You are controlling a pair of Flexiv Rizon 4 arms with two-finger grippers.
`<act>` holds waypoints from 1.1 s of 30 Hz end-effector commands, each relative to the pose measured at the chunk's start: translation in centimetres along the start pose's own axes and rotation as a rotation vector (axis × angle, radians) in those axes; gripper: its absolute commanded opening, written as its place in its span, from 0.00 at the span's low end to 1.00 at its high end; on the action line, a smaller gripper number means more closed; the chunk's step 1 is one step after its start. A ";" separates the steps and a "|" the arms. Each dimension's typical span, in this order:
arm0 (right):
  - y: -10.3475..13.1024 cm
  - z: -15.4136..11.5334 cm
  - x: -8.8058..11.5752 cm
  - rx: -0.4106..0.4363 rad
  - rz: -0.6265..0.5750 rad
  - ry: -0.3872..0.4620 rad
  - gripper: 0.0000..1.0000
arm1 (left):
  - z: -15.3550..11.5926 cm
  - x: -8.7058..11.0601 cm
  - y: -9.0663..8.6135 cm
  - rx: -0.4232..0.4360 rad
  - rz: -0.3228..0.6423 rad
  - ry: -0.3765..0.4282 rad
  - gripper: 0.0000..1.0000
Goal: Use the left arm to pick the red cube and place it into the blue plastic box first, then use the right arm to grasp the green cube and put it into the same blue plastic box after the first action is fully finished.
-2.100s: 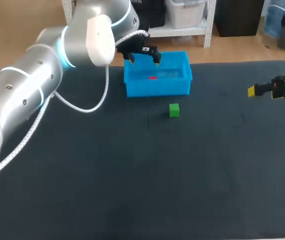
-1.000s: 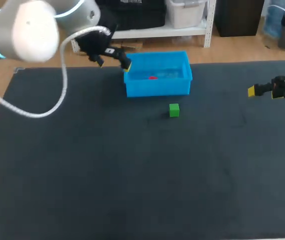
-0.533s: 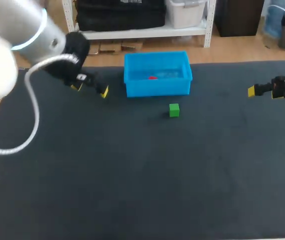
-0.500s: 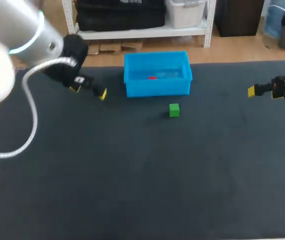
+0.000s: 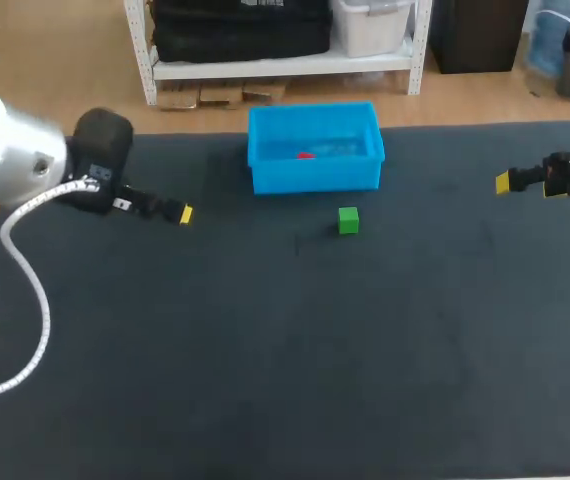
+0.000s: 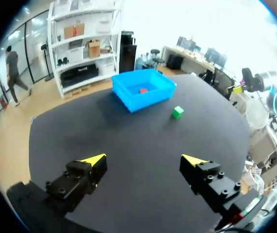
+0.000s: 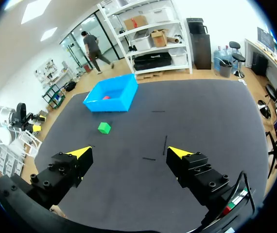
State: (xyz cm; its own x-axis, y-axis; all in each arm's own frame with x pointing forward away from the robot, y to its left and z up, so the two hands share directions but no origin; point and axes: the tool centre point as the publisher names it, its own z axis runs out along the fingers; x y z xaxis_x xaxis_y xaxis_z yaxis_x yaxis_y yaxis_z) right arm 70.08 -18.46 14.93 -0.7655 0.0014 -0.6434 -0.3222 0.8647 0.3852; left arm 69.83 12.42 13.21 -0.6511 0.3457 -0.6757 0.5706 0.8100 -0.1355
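Left arm: We see the silver left arm (image 5: pixel 10 165) coming in from the left edge of the head view, well above the table (image 5: pixel 265 360). A white cable (image 5: pixel 27 290) loops off it toward the near-left corner.

Left gripper: We find the left gripper (image 6: pixel 143 161) at the end of that arm, pointing rightward across the table and well to the left of the box. In its own wrist view the two yellow-tipped fingers stand wide apart. Only bare dark mat shows between them.

Blue plastic box: The blue plastic box (image 5: pixel 315 180) stands upright and open-topped near the table's far edge, close to the middle. From the left wrist view it lies well ahead of the fingers.

Red cube: We see the red cube (image 5: pixel 306 155) inside the box, resting on its floor. No gripper touches it.

Green cube: The green cube (image 5: pixel 348 220) sits on the mat just in front of the box's front wall, toward that wall's right end. It is near the box but apart from it, and neither gripper touches it.

Right gripper: The right gripper (image 7: pixel 129 153) hangs at the right edge of the head view, pointing leftward over the table. In its wrist view we see its fingers spread wide with nothing held. The green cube and the box lie well ahead of it.

Table: A dark mat covers the whole surface. We note a few short thin marks (image 7: pixel 165 144) on it ahead of the right gripper.
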 end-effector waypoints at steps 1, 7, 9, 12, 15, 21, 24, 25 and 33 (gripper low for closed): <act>0.0 0.0 0.0 0.000 -0.001 0.000 1.00 | 0.4 -0.3 0.3 0.025 0.002 -0.096 1.00; 0.0 0.0 0.0 0.000 -0.001 0.000 1.00 | 0.3 -0.6 0.6 0.051 0.015 -0.069 1.00; 0.0 0.0 0.0 0.000 -0.001 0.000 1.00 | 0.2 -0.6 0.6 0.055 0.013 -0.059 1.00; 0.0 0.0 0.0 0.000 -0.001 0.000 1.00 | 0.0 -0.5 0.7 0.043 0.020 -0.037 1.00; 0.0 0.0 0.0 0.000 -0.001 0.000 1.00 | -0.1 -0.5 0.6 0.050 0.035 -0.038 1.00; 2.9 0.4 -2.6 0.115 -0.114 0.032 1.00 | -0.1 -0.5 0.6 0.050 0.035 -0.038 1.00; 5.6 2.0 -3.6 0.232 -0.198 0.062 1.00 | -0.1 -0.5 0.6 0.050 0.035 -0.038 1.00; 6.6 2.7 -3.7 0.273 -0.224 0.090 1.00 | -0.1 -0.5 0.6 0.050 0.035 -0.038 1.00; 10.9 7.8 -3.1 0.459 -0.274 0.263 1.00 | -0.1 -0.5 0.6 0.050 0.035 -0.038 1.00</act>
State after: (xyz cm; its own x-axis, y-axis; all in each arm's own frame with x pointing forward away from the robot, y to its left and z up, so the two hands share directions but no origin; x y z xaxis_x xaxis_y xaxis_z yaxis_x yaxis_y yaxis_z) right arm 72.34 -8.20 16.63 -0.7687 -0.2897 -0.5703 -0.4624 0.8677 0.1824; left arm 70.50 12.62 13.53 -0.6149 0.3564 -0.7034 0.6134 0.7767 -0.1428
